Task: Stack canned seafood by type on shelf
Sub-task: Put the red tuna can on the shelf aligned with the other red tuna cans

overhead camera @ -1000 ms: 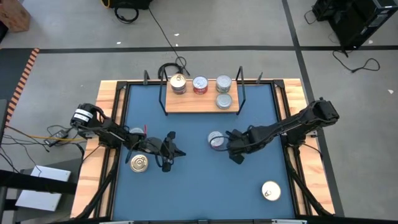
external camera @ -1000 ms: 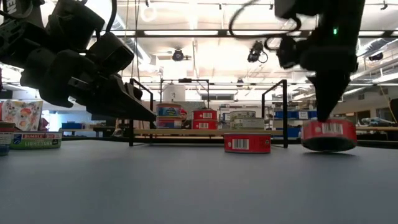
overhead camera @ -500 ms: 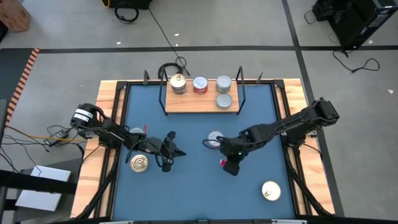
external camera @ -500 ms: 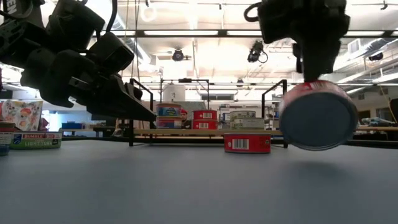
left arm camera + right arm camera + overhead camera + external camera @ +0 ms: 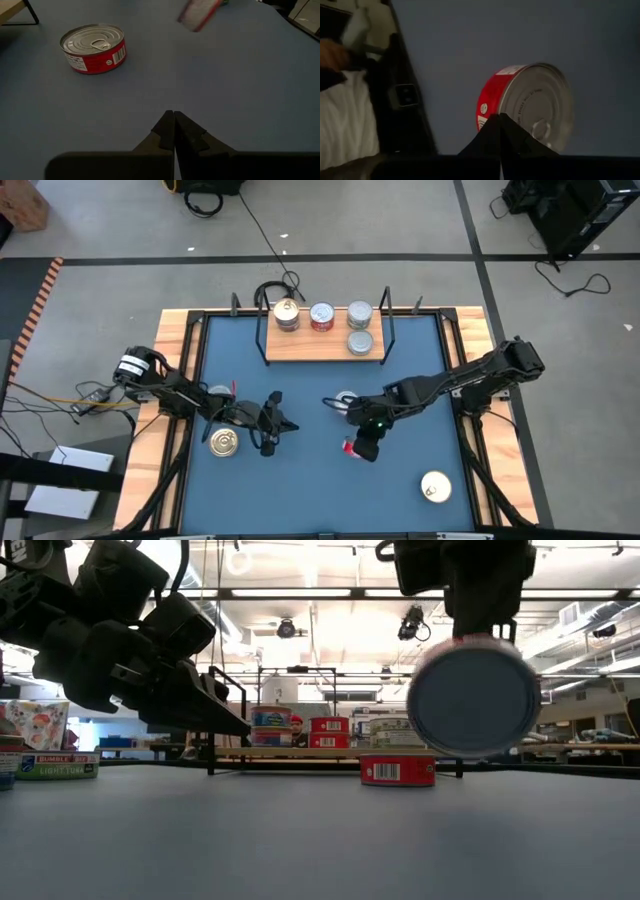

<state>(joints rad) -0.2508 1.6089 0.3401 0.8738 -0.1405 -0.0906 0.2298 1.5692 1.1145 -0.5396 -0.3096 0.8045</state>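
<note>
My right gripper (image 5: 357,445) hangs over the middle of the blue table, shut on a red-sided tin (image 5: 527,105) that is tipped on edge; its flat bottom (image 5: 473,695) faces the near edge. A second red-sided tin (image 5: 345,402) stands flat on the table behind it. On the shelf (image 5: 310,348) at the far side stand a gold-lidded tin (image 5: 287,313), a red-sided one (image 5: 321,316) and two silver ones (image 5: 359,341). My left gripper (image 5: 285,425) waits shut, just above the table's left half, touching nothing. My right gripper has the red-sided tin by its rim (image 5: 495,112), where the lid meets the red side. The shut fingers (image 5: 506,131) cover the exact place of contact. They slant down from the table's right side. The tin is lifted clear, on edge, its pull-tab lid toward the wrist.
A gold-lidded tin (image 5: 224,443) lies near the table's left rim and another (image 5: 435,487) at the near right. The shelf's black wire uprights (image 5: 387,320) stand at its ends. Flat tins (image 5: 55,764) sit at the far left in the low view.
My right gripper has risen and gone toward the table's near edge and a little left, turning as it went. The red-sided tin it holds has swung from nearly level to standing on edge, bottom toward the near edge.
</note>
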